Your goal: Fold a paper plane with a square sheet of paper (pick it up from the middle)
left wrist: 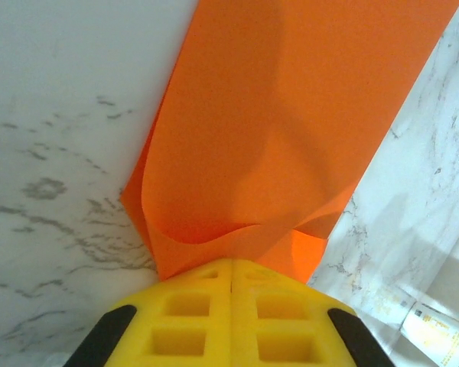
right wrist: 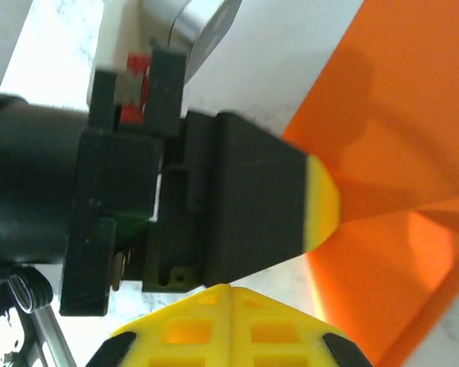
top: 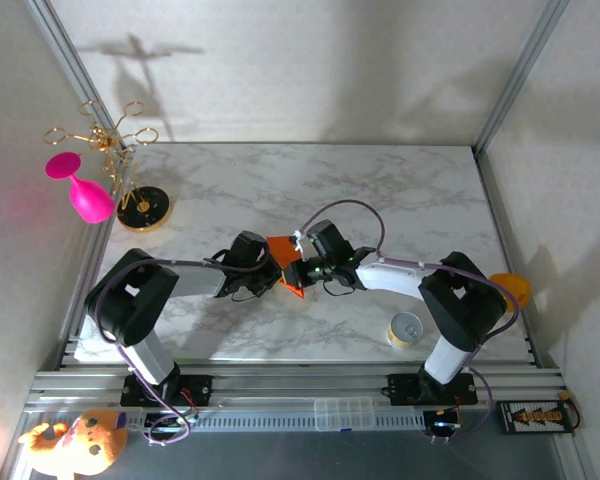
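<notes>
Top: orange paper (top: 283, 250), folded to pointed wedge, at middle of marble table (top: 400, 190).
Left wrist: left gripper (left wrist: 231, 275) clamped tight on paper's curled edge.
Right wrist: right gripper (right wrist: 229, 294), 2 fingers closed, holding nothing, paper just beside.

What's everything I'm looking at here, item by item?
paper: one, orange, partly folded, table middle
goblet: one, pink, far left
stand: one, gold, beside the goblet
can: one, yellow, near right
cup: one, orange, by the table's right edge
plush toy: one, orange, near-left corner
table: one, white marble
left tool: one, yellow pads, closed on the paper
right tool: one, yellow pads, closed beside the paper
</notes>
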Available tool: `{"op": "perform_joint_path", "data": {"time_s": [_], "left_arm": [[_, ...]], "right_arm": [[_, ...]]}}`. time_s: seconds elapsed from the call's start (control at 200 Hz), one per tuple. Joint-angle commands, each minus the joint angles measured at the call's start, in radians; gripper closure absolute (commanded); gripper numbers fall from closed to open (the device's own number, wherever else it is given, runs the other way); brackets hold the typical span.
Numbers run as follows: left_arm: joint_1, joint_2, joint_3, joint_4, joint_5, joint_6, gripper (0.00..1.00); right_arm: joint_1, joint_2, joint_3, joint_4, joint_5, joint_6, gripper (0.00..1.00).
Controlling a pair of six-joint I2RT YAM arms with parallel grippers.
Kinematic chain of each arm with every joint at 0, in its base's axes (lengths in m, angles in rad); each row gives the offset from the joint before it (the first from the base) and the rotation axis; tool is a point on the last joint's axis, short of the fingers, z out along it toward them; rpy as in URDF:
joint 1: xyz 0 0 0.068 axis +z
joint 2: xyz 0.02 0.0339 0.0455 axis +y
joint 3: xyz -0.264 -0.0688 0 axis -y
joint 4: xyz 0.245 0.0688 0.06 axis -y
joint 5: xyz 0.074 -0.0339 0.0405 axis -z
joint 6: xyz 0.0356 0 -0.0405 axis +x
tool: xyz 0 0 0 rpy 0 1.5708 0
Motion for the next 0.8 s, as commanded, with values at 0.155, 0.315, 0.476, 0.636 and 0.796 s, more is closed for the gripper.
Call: {"op": "perform_joint_path", "data": {"time_s": [0.155,0.315,0.476,0.636,0.796], "left_arm": [[-0.007,0.024,0.004,-0.054,-0.025,0.018,0.97],[-0.007,0.022,0.002,-0.055,-0.025,0.018,0.97],[-0.008,0.022,0.001,-0.054,-0.023,0.018,0.97],[-0.007,0.021,0.001,-0.052,-0.023,0.018,0.97],[-0.007,0.022,0.002,-0.052,-0.023,0.018,0.97]], "right_arm": [[0.012,0.072,0.001,-0.002,-0.003,0.036,1.00],[0.012,0.088,0.005,-0.010,0.043,0.048,1.00],[0.011,0.111,0.013,-0.021,0.057,0.055,1.00],[0.008,0.120,0.004,-0.026,0.070,0.060,1.00],[0.005,0.127,-0.001,-0.031,0.076,0.062,1.00]]}}
